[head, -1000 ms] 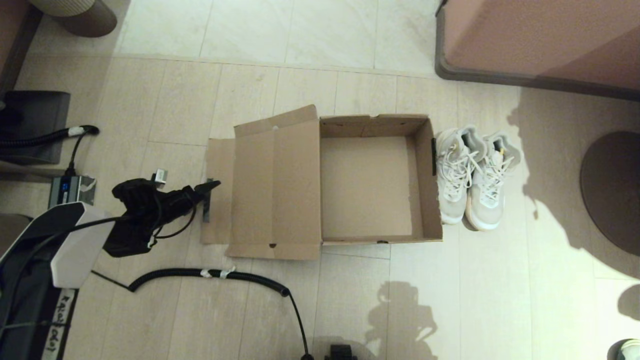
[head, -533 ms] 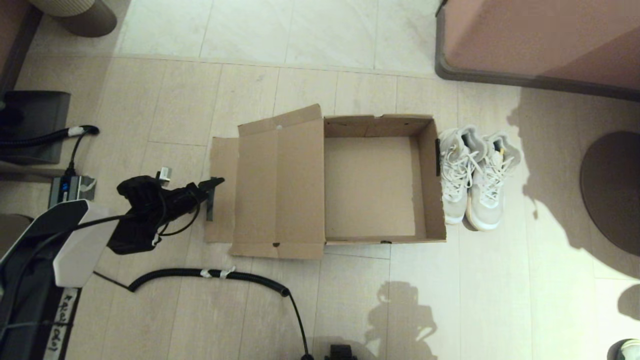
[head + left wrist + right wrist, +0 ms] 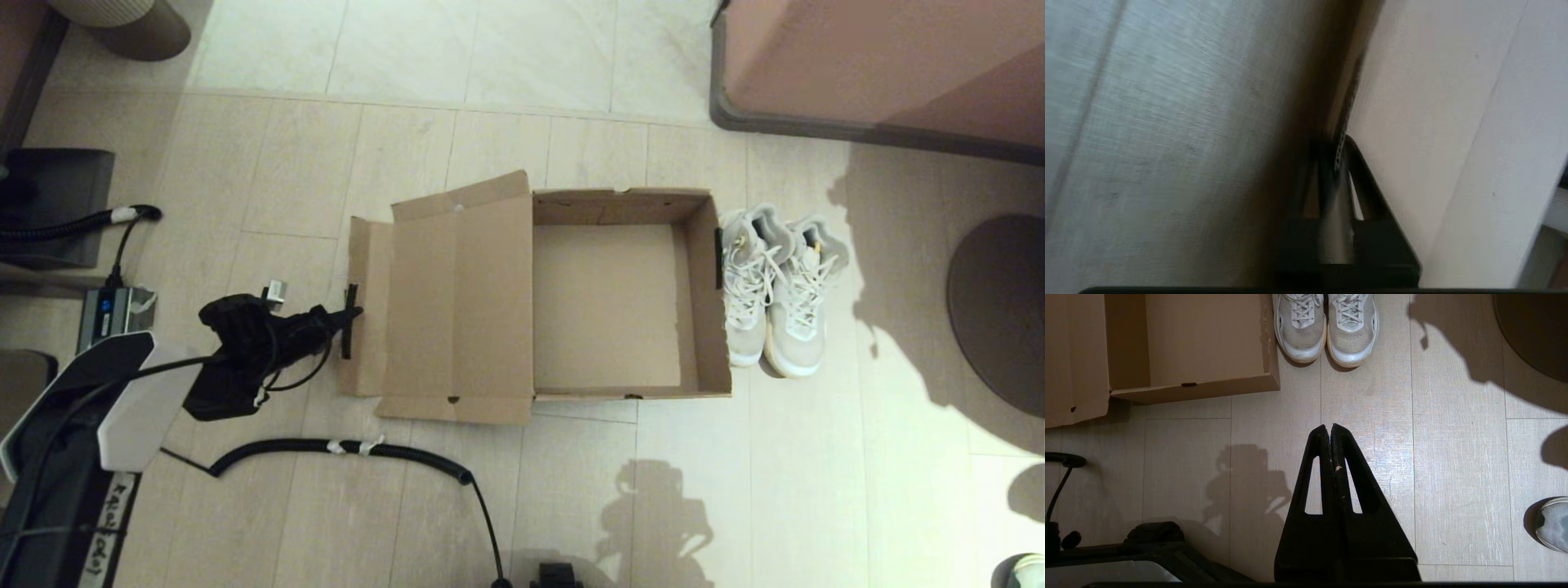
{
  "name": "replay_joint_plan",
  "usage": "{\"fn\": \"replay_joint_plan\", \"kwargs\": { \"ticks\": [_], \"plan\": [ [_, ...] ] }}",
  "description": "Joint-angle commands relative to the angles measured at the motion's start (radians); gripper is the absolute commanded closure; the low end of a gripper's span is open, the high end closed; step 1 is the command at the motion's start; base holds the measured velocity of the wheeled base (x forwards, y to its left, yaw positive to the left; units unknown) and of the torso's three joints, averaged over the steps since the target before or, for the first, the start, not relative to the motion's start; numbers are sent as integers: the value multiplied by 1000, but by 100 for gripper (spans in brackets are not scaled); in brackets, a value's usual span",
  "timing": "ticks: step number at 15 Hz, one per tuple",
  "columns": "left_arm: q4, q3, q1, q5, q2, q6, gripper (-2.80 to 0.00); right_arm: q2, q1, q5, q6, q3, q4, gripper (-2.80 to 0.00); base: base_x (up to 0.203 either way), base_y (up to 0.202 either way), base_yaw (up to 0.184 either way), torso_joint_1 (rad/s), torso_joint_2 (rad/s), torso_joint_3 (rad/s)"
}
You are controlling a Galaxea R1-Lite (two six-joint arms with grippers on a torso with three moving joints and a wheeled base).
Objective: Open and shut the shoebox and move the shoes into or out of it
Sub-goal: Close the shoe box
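On pale floor tiles (image 3: 286, 523): shoebox (image 3: 694, 302), shoes (image 3: 775, 294).

Left arm: low, extended forward. Left gripper (image 3: 351, 321): fingers pressed together on a thin edge. Right gripper (image 3: 1330, 430): hanging above the floor, fingertips touching, nothing between them; out of the head view.

The left wrist view is blurred: the left gripper (image 3: 1340, 163) shows as dark smeared fingers pinching the edge of the shoebox (image 3: 1433, 122) flap, and the flap's far end dissolves into shadow. In the right wrist view the picture's edge cuts off the heels of the shoes (image 3: 1327, 328) and most of the box. A third shoe (image 3: 1553, 522) at the edge is only partly seen.
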Motion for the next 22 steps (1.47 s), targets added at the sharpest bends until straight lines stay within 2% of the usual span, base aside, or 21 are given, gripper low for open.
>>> {"fn": "replay_joint_plan", "kwargs": {
  "ticks": [1, 5, 7, 9, 11, 13, 17, 19, 22],
  "plan": [
    [-3, -1, 0, -5, 5, -7, 0, 2, 1, 0, 1, 14, -1, 0, 0, 0, 0, 0, 0, 0],
    [3, 11, 3, 0, -31, -6, 0, 2, 0, 0, 1, 14, -1, 0, 0, 0, 0, 0, 0, 0],
    [62, 23, 4, 0, -97, -2, 0, 2, 0, 0, 1, 14, -1, 0, 0, 0, 0, 0, 0, 0],
    [171, 37, 5, 0, -172, 55, 0, 2, 1, 0, 1, 14, -1, 0, 0, 0, 0, 0, 0, 0],
    [305, 65, 5, 8, -245, 190, 0, 2, 1, 0, 1, 14, -1, 0, 0, 0, 0, 0, 0, 0],
    [370, 96, 6, 43, -312, 258, 0, 2, 1, 0, 1, 14, -1, 0, 0, 0, 0, 0, 0, 0],
    [451, 161, 41, 50, -444, 290, 0, 2, 0, -1, -5, 14, -1, 0, 0, 0, 0, 0, 0, 0],
    [513, 170, 73, 48, -510, 302, 0, 2, 1, 0, -34, 14, -1, 0, 0, 0, 0, 0, 0, 0],
    [577, 169, 115, 41, -571, 321, 0, 2, 1, 0, -30, 14, -2, 0, 0, 0, 0, 0, 0, 0]
  ]
}}
